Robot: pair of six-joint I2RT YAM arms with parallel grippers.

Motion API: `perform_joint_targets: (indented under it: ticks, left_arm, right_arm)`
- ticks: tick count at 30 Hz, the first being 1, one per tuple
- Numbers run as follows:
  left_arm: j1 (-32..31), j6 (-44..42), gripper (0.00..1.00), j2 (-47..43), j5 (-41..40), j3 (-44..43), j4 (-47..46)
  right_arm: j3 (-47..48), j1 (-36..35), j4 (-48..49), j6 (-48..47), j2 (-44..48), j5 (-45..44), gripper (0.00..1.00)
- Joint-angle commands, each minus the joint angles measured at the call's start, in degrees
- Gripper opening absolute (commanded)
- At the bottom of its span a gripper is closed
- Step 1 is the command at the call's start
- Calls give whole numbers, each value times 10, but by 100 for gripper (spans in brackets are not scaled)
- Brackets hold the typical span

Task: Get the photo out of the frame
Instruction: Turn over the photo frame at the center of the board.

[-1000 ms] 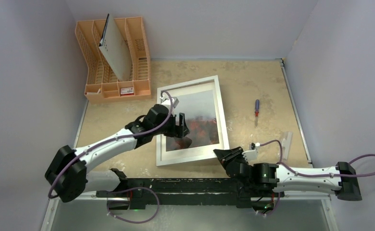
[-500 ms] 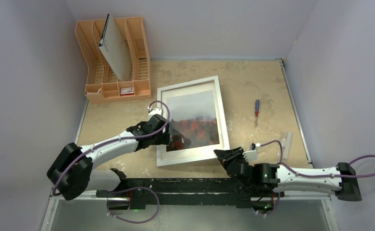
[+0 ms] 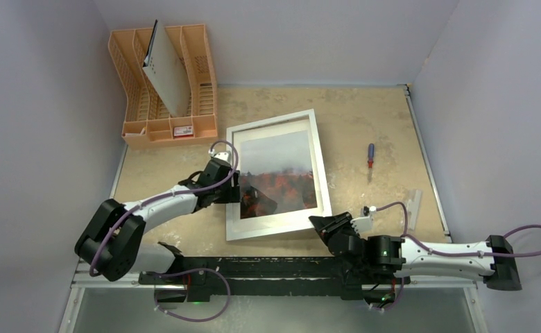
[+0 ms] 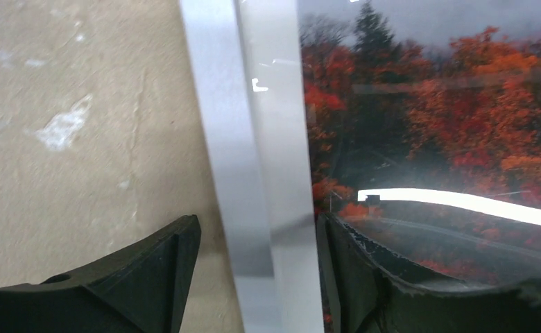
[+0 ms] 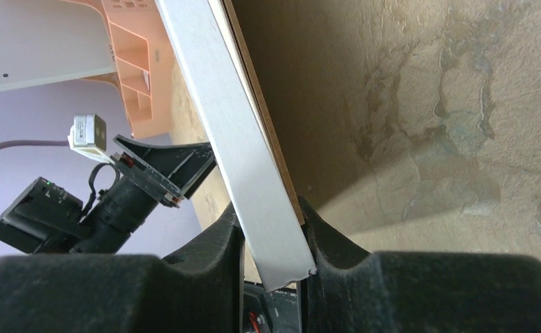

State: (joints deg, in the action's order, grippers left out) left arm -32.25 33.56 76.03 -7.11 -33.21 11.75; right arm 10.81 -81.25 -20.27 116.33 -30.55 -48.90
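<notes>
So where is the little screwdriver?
In the top view, the screwdriver lies on the right side, just right of the white picture frame, not touching it.

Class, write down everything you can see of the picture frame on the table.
The frame is a large flat rectangle with a narrow white border and a thin brown edge beneath. It holds a glossy photo of red autumn trees. It lies face up and skewed on the table. The right tool pinches its near right corner. The left tool straddles its left border with jaws open.
</notes>
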Motion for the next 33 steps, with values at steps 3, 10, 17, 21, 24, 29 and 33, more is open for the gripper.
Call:
perform_joint_targets:
  ticks: [3, 10, 17, 21, 24, 29, 33]
  left_arm:
    - [2, -18, 54, 53, 55, 4, -4]
    - [2, -30, 21, 33, 57, -1, 12]
    - [1, -63, 0, 26, 100, -23, 29]
    - [1, -59, 0, 19, 105, -29, 38]
    - [1, -58, 0, 18, 110, -34, 44]
    - [1, -64, 0, 12, 74, -48, 92]
    - [1, -61, 0, -2, 29, -51, 113]
  right_arm:
    - [-7, -4, -141, -75, -3, 33, 14]
    - [-9, -4, -155, -68, 0, 38, 22]
    - [-11, -4, -175, -61, -2, 62, 46]
    - [-9, -4, -179, -60, 3, 64, 54]
    - [-5, -4, -179, -66, 7, 58, 55]
    - [14, -4, -165, -118, 7, 47, 56]
    - [32, -4, -136, -168, -12, 50, 62]
